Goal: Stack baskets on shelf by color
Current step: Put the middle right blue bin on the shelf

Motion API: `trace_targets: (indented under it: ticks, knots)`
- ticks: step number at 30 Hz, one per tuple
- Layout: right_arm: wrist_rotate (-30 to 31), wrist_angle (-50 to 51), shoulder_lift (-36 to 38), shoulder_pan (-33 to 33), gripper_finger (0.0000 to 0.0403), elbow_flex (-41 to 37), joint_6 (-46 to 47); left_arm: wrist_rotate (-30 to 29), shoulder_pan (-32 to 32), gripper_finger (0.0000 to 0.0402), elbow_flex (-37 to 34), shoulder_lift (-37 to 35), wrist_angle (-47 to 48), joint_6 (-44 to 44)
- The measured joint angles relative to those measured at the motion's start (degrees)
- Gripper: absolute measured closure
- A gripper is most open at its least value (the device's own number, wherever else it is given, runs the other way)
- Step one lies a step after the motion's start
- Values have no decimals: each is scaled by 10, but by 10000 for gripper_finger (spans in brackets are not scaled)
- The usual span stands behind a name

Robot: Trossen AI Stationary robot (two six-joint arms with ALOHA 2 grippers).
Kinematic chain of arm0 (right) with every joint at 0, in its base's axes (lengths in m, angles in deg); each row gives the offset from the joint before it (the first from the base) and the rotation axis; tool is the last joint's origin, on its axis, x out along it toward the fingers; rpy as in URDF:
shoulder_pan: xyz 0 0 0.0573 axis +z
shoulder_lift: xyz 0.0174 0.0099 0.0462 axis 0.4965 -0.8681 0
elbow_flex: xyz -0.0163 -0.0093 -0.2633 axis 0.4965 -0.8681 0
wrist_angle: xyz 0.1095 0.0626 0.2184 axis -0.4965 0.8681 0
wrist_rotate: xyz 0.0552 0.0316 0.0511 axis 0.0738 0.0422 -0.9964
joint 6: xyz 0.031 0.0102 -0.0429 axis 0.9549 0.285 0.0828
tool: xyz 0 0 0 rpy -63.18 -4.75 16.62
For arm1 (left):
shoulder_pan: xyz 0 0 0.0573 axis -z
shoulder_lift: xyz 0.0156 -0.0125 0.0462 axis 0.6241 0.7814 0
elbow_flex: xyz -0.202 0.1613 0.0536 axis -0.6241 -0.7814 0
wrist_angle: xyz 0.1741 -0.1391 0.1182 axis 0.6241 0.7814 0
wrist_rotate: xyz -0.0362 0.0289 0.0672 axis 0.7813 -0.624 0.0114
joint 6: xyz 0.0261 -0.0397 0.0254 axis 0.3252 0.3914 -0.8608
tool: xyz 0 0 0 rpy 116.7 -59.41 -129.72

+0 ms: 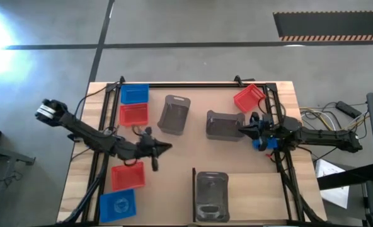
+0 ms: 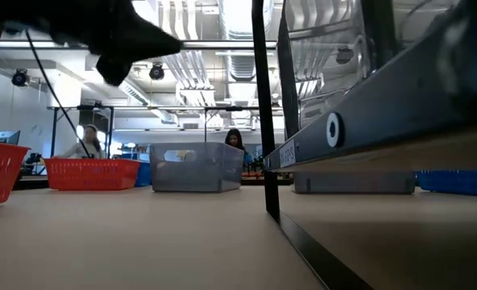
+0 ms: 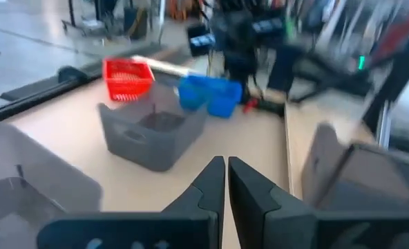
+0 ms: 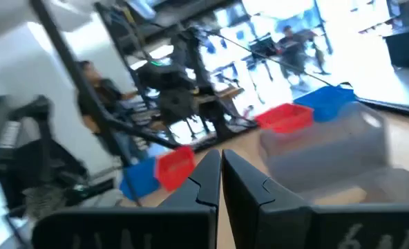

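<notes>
You've one grey basket (image 1: 212, 195) on the shelf (image 1: 256, 195); eight others wait beyond it. Left hand (image 1: 164, 147) and right hand (image 1: 242, 130) closed, empty.

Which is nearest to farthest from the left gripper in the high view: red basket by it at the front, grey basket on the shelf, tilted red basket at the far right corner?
From the left gripper:
1. Red basket, front left.
2. Grey basket, on the shelf, front centre.
3. Tilted red basket, far right corner.
</notes>
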Motion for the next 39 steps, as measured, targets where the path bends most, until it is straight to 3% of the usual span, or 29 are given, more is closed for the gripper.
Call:
trace_targets:
  ticks: [3,10,19,23,29,34,39]
  knots:
    - [10,86,-23,8,394,64,-11,-1,-10,398,-60,-7,-81,-25]
    - [145,524,-170,59,394,317,-8,-3,-24,398,-66,4,-104,-95]
    - [149,843,-401,143,394,511,85,-7,-54,398,-29,42,-108,-154]
    - [121,898,-469,176,381,528,91,-7,-70,398,-22,63,-108,-153]
    - [107,918,-511,232,313,510,99,7,-84,398,-11,91,-108,-154]
    - [125,940,-510,270,271,489,135,9,-87,398,4,119,-108,-154]
    - [136,934,-498,282,258,435,140,43,-87,398,15,146,-108,-154]
